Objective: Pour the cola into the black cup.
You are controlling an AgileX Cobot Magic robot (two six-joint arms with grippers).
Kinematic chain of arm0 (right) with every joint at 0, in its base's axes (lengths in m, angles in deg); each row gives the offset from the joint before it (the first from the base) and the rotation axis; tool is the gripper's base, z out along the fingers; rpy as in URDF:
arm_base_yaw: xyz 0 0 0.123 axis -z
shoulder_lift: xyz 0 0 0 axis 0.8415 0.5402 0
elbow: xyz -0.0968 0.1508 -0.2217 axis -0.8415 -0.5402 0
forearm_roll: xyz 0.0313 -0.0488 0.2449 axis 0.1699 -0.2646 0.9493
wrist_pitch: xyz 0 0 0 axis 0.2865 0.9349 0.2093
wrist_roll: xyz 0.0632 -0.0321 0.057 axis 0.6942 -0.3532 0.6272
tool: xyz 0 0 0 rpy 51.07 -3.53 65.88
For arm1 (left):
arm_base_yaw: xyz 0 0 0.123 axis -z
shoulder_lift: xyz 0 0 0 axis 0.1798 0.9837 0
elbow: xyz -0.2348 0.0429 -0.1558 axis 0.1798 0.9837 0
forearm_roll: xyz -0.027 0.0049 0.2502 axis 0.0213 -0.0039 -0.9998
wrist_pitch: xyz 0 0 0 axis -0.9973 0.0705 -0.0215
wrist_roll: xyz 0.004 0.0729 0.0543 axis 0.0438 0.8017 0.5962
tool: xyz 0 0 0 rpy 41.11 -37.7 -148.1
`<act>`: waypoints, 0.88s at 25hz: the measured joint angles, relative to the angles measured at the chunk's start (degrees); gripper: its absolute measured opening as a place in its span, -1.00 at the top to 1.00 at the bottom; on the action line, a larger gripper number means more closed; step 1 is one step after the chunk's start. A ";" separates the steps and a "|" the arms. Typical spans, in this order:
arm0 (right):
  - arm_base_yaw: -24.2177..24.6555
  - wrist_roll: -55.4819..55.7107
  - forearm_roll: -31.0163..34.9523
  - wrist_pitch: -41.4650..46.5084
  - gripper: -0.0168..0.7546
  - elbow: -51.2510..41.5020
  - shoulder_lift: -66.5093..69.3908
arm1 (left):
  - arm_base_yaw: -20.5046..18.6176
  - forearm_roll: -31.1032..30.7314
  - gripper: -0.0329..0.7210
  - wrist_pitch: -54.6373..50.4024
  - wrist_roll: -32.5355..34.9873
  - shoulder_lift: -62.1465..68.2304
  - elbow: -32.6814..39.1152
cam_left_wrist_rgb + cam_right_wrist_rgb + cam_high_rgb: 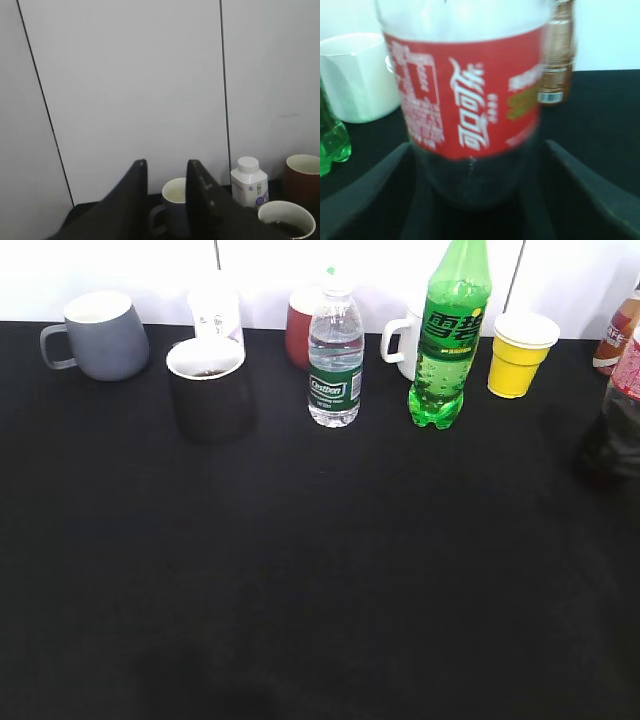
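The cola (622,410) stands at the far right edge of the black table; its red label band fills the right wrist view (470,95). My right gripper (477,160) is open and moving toward the bottle's dark lower part, its fingers still short of it. The black cup (209,390), white inside, stands in the back row at the left; its rim shows in the left wrist view (286,220). My left gripper (167,167) is raised, facing the white wall, its fingers a little apart with nothing between them. Neither arm shows in the exterior view.
The back row holds a grey mug (98,335), a small white bottle (216,308), a dark red mug (298,330), a clear water bottle (334,360), a white mug (402,340), a green soda bottle (447,340), a yellow cup (520,352) and a brown bottle (617,332).
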 joint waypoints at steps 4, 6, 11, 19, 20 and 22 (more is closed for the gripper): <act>0.00 0.16 -0.32 0.00 -0.53 -6.67 -13.56 | 0.00 -0.01 0.36 -1.20 0.00 -0.25 0.00; 0.00 2.32 -2.30 1.26 -0.53 -7.66 -23.54 | 0.00 0.71 0.36 -7.13 0.00 -1.81 -2.15; 0.00 6.70 -10.66 52.43 -0.53 11.20 -58.91 | 0.00 3.31 0.49 -29.89 -0.05 -6.87 -16.15; 0.00 3.12 -6.89 105.59 -0.53 35.32 -79.75 | 0.00 5.54 0.62 -57.97 5.34 -19.43 -24.12; 0.00 1.61 -6.19 110.56 -0.48 36.03 -82.74 | 0.00 6.20 0.62 -59.49 5.77 -20.87 -24.12; 0.00 0.01 -4.94 119.82 -0.29 36.11 -86.97 | 0.00 7.78 0.62 -62.99 6.23 -23.34 -24.13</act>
